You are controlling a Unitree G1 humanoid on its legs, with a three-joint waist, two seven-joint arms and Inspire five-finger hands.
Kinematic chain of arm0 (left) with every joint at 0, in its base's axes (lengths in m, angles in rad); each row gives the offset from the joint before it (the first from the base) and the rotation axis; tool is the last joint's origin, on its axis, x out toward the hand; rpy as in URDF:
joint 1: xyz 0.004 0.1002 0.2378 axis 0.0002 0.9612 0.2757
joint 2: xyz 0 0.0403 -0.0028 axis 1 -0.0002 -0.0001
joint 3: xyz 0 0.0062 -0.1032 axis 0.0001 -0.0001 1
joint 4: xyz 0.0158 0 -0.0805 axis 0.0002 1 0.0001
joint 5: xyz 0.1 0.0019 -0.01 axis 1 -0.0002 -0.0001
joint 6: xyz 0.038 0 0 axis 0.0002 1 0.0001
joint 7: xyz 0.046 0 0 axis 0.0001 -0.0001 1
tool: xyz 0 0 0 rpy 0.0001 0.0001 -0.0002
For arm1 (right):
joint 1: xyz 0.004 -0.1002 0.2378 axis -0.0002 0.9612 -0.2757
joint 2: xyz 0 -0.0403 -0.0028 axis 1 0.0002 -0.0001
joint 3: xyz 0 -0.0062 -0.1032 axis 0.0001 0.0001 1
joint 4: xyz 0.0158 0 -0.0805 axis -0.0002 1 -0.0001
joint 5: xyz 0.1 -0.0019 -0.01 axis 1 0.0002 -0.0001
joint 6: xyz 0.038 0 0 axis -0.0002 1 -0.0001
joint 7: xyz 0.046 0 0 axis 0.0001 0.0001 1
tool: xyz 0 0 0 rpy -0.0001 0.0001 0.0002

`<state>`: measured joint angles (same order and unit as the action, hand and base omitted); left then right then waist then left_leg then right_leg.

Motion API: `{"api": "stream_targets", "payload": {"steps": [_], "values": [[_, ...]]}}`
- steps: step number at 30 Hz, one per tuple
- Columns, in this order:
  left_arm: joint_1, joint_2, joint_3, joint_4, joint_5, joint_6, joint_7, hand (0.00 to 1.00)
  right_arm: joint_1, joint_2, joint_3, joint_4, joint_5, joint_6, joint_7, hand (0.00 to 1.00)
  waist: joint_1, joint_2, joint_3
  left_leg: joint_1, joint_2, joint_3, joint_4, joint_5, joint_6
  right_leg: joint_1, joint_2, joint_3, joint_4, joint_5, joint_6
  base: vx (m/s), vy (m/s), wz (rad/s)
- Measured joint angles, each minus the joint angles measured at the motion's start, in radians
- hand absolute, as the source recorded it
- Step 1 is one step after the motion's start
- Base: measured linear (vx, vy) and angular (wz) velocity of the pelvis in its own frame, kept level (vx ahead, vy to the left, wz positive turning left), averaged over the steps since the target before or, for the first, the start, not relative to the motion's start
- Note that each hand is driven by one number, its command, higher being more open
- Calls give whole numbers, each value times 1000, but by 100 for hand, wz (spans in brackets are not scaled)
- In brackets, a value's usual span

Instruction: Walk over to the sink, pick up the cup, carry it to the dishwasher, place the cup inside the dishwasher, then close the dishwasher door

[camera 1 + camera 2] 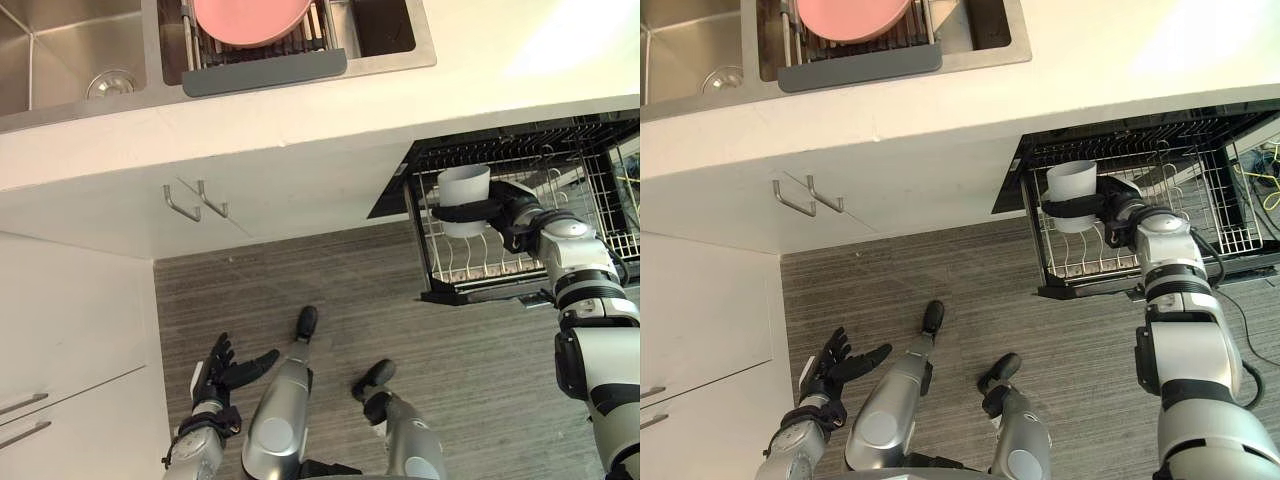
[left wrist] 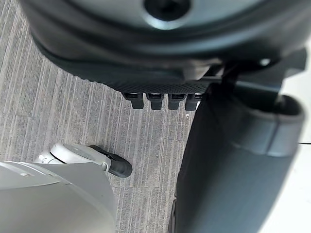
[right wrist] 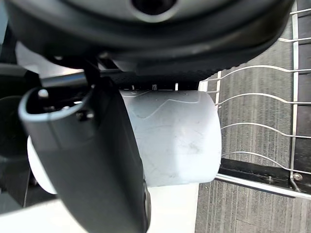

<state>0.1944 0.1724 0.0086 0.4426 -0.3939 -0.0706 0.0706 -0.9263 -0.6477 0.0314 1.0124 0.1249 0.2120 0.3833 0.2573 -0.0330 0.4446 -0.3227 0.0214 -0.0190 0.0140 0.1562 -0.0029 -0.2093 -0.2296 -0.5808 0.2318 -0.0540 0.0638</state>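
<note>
- Our left hand (image 1: pixel 215 372) hangs low, fingers loose.
- Our right hand (image 1: pixel 512 215) grips the cup (image 1: pixel 464 186).
- Dishwasher rack (image 1: pixel 455 265) lies just below that hand; next we lower and let go.

The cup (image 1: pixel 465 187) is smooth matt white plastic, faintly scuffed; the dishwasher rack (image 1: pixel 1230 238) is thin white-coated wire. The sink (image 1: pixel 60 50) is brushed stainless steel and the surface (image 1: pixel 300 120) smooth matt white. The floor (image 1: pixel 300 270) has grey streaked grain, and the cabinet handles (image 1: pixel 182 205) are satin metal.
</note>
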Motion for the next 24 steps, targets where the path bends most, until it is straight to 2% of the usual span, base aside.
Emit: {"api": "stream_targets", "payload": {"steps": [15, 20, 24], "values": [[0, 2, 2, 1, 1, 7, 0, 100, -13, -2, 15, 0, 11, 2, -23, 100, 1, 0, 0, 14, 10, 4, 5, -4, -7, 16, 12, 2, -6, 0, -1, -23, -52, -1], [0, 4, 3, 4, 1, 7, 3, 100, -4, -2, 12, -6, 12, -1, -61, 100, 2, -1, -2, 42, 19, 16, -8, -5, -12, 37, 22, 13, -18, 2, -3, -5, -51, -7], [0, 6, 3, 11, 2, 7, 11, 100, 44, -2, -16, -15, 67, -9, -52, 100, 4, -5, -23, 67, 26, 21, -23, -7, -15, 63, 35, 15, -43, 6, -3, 16, -64, -5]]}}
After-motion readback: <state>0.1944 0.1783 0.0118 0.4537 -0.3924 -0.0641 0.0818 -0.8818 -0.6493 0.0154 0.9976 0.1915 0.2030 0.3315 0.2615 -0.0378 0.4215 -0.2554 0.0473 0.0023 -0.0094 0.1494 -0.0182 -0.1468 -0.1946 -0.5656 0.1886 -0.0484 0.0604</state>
